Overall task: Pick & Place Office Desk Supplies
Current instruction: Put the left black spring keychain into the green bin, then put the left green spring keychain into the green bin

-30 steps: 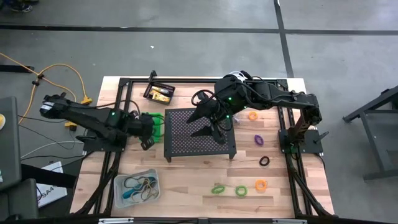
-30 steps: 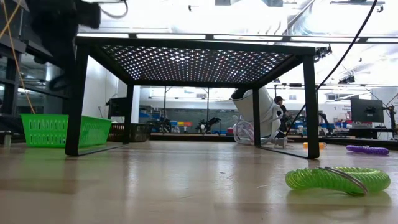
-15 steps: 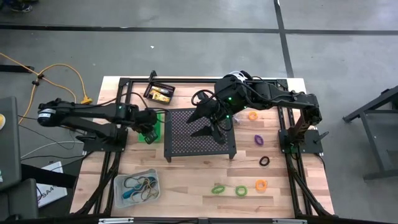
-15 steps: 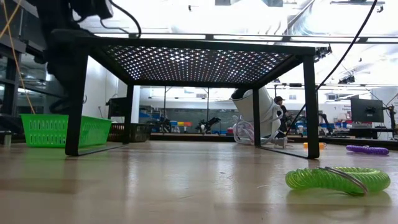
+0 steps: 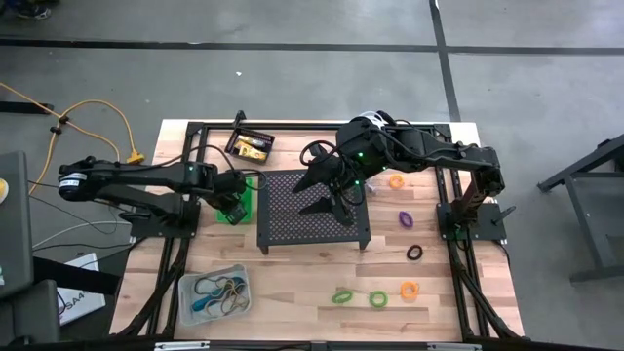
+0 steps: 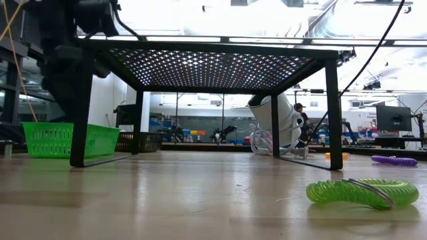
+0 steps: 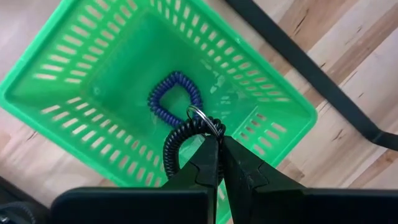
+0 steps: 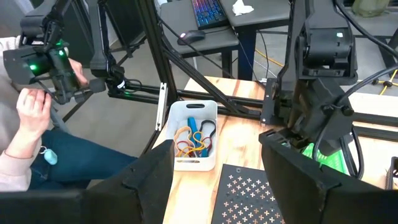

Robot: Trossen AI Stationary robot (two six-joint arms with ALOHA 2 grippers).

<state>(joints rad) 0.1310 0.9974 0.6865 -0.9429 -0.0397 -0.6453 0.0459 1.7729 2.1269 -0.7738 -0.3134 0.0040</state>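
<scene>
right now the left gripper hangs directly above the green bin, its fingers pinched tight on a black coiled loop with a small metal ring at its top; the loop dangles over the bin's open mouth, not touching the floor of it. a dark blue coiled loop already lies on the bin's bottom, just below the held one. in the high view the same gripper sits over the green bin, which stands just beside the left edge of the black perforated stand.

the right gripper hovers over the stand's top with its jaws spread wide and nothing between them.

beyond the stand's far left corner rests the black bin with yellow pieces inside. near the stand's front left, well apart from it, lies the clear bin holding a tangle of bands. to the stand's right lie an orange loop, a purple loop and a black loop; in front of it, to the right, two green loops and another orange one.

no label or writing can be read on any of these things
</scene>
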